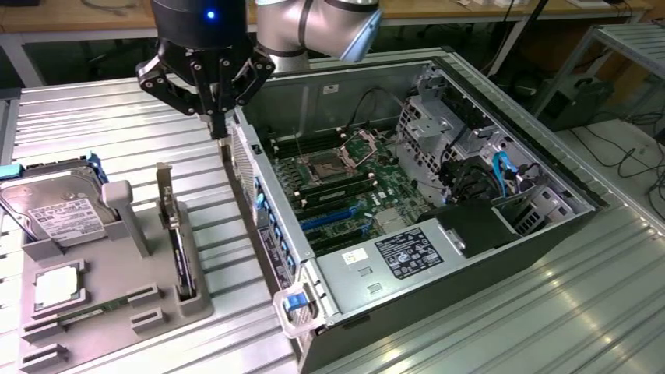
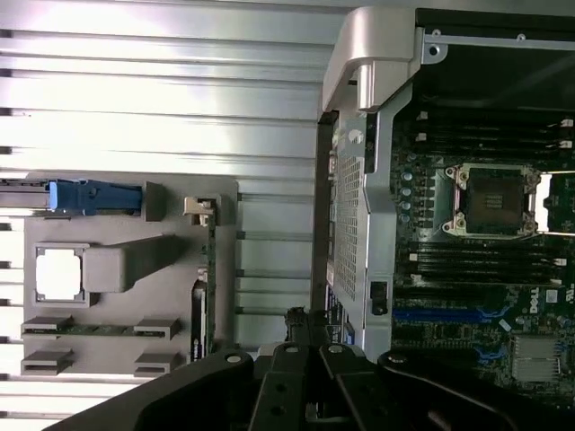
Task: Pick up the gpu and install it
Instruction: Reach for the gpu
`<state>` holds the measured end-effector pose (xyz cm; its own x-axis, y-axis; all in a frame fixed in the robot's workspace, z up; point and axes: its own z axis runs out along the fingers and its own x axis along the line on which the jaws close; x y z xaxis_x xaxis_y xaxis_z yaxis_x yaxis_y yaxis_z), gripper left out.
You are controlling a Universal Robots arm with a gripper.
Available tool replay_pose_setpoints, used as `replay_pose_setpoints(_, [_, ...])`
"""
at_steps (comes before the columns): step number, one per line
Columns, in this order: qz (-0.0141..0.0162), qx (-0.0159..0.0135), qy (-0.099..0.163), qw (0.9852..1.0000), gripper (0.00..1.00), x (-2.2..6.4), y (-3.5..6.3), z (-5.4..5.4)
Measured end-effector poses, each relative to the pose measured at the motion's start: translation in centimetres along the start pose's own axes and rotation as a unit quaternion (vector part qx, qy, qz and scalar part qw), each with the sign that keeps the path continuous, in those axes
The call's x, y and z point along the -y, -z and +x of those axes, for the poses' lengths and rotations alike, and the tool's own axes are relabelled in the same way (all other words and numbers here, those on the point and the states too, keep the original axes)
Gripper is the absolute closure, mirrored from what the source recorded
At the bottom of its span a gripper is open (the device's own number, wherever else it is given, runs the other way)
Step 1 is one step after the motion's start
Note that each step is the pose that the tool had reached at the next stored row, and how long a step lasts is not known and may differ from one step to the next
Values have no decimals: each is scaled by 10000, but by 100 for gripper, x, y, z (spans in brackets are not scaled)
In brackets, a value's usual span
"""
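The gpu [image 1: 179,251] is a thin black card standing on its edge in a slot of the grey holder [image 1: 135,308], with its silver bracket at the far end. In the wrist view the gpu [image 2: 201,305] runs along the holder's edge. My gripper [image 1: 218,134] hangs above the table between the holder and the open computer case [image 1: 437,265], near the case's back corner. Its fingers [image 2: 296,346] are shut with nothing between them. It is well above the card and apart from it.
The holder also carries a silver hard drive [image 1: 61,212], a square processor [image 1: 58,284] and a green memory stick [image 1: 89,313]. Inside the case the motherboard shows blue expansion slots [image 1: 330,220] and a processor socket [image 1: 327,166]. Ribbed metal table [image 1: 582,312] surrounds everything.
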<state>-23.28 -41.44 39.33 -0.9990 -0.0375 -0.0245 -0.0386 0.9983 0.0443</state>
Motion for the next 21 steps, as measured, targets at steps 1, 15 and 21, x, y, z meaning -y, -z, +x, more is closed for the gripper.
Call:
replay_pose_setpoints(1, [0,0,3,10000,89,1,0,27])
replay_pose_setpoints(15, [-2,-2,51,10000,89,31,10,365])
replay_pose_setpoints(21, [-2,-4,74,10000,89,50,17,621])
